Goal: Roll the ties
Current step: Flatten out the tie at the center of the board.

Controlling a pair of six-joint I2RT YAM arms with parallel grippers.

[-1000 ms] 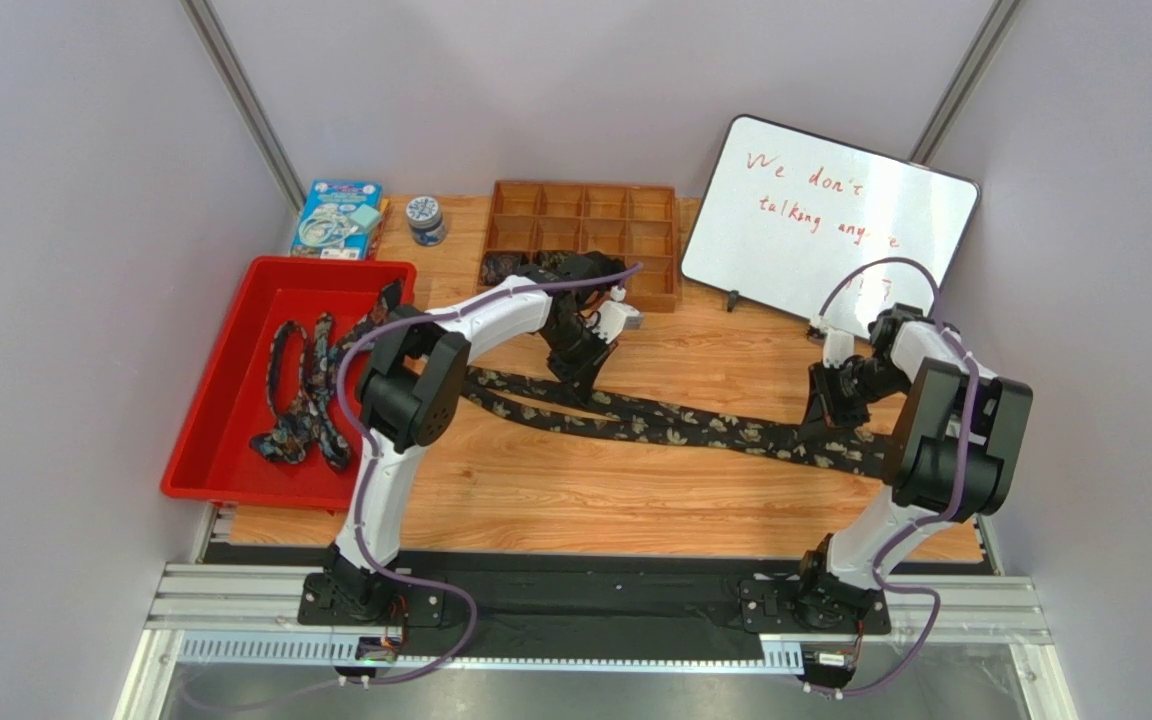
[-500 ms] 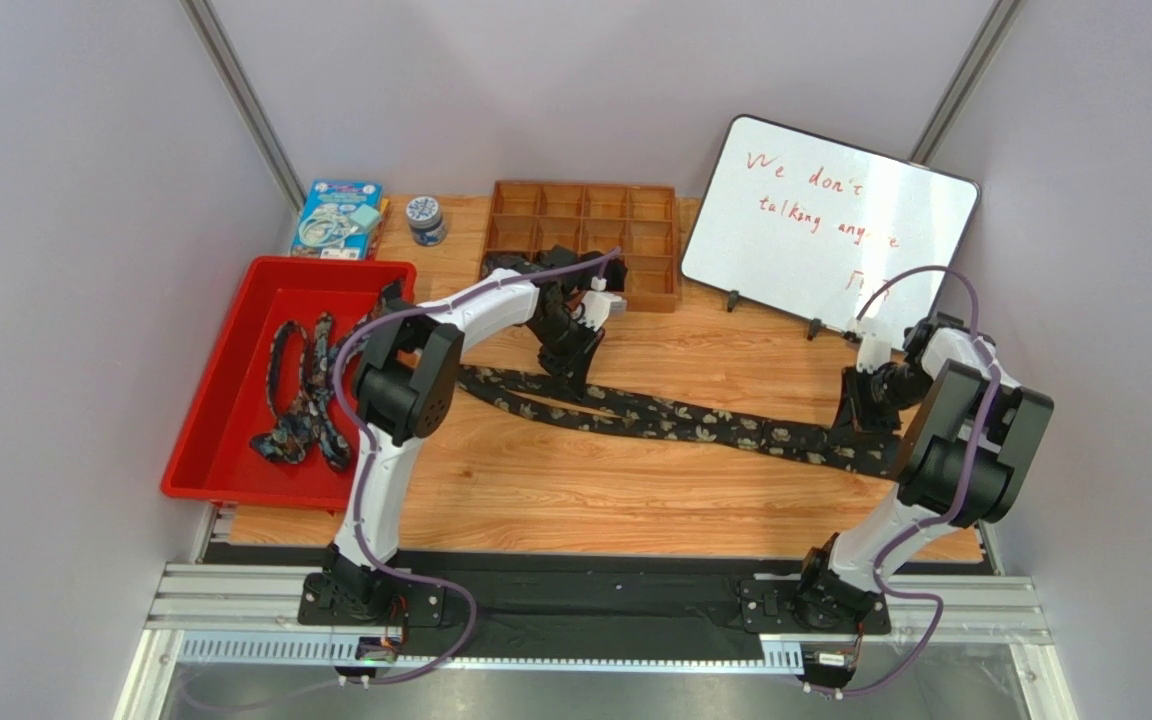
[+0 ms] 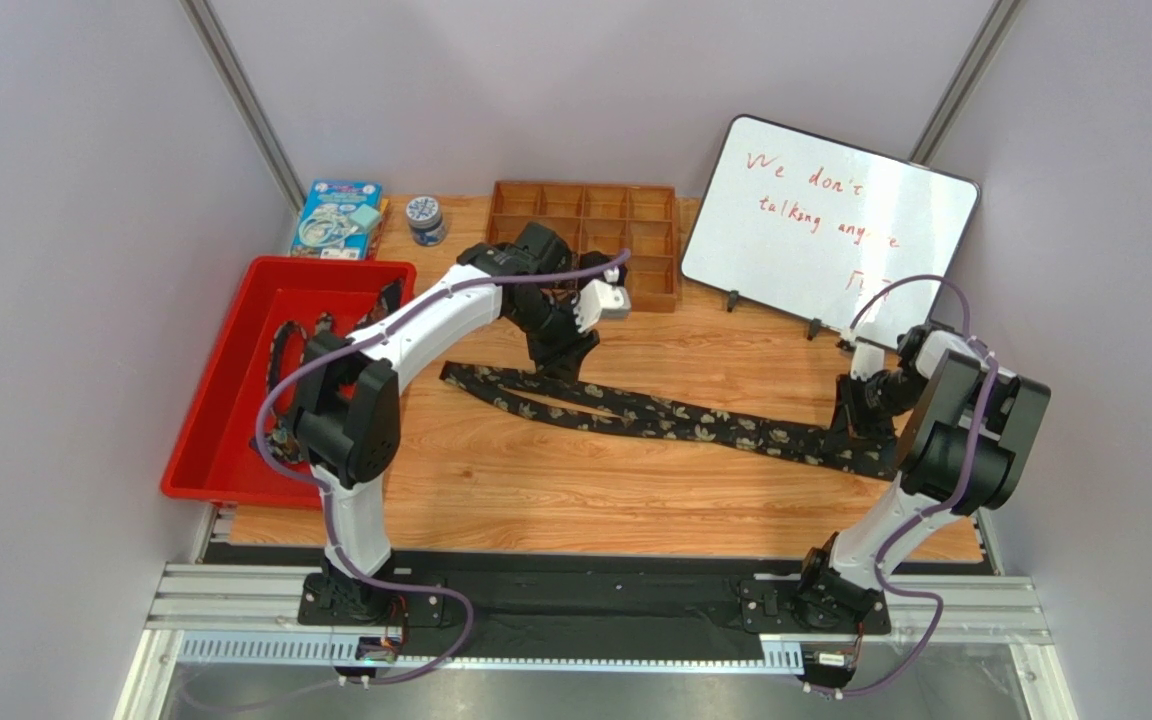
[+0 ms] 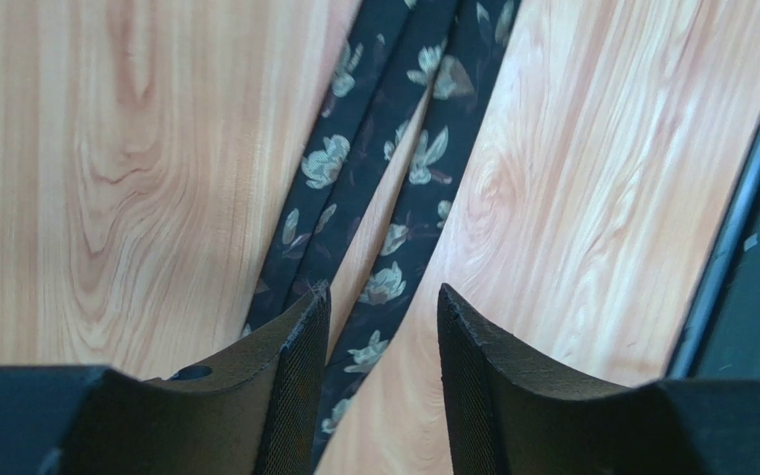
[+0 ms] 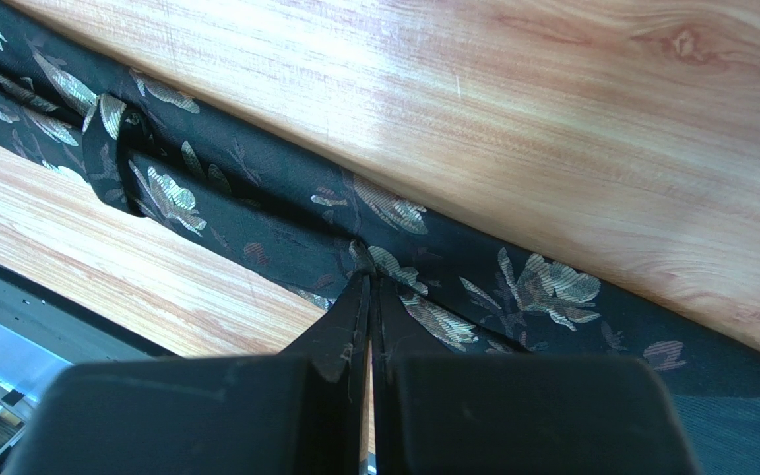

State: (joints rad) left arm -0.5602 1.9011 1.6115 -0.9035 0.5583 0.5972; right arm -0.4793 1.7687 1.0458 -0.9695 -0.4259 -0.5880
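Note:
One tie [image 3: 687,423], dark with pale flowers, lies stretched across the wooden table from left of centre to the right edge. My left gripper [image 3: 557,357] hovers over its left end, open; in the left wrist view the folded tie [image 4: 406,168] runs on the wood below the left gripper [image 4: 379,302], with nothing held between the fingers. My right gripper [image 3: 853,420] is down at the right end. In the right wrist view the right gripper [image 5: 369,282] is shut, pinching puckered fabric of the tie [image 5: 285,218]. More ties [image 3: 301,393] lie in the red tray [image 3: 207,450].
A wooden compartment box [image 3: 585,225] stands at the back, a whiteboard [image 3: 826,222] leans at the back right. A blue box [image 3: 337,219] and a small jar [image 3: 425,221] sit at the back left. The table's black front edge [image 5: 47,297] runs close to the right gripper.
My left gripper has opened, let go of the tie's left end and drawn back; its elbow swung left. The right gripper shifted slightly rightward, the tie keeping much the same shape.

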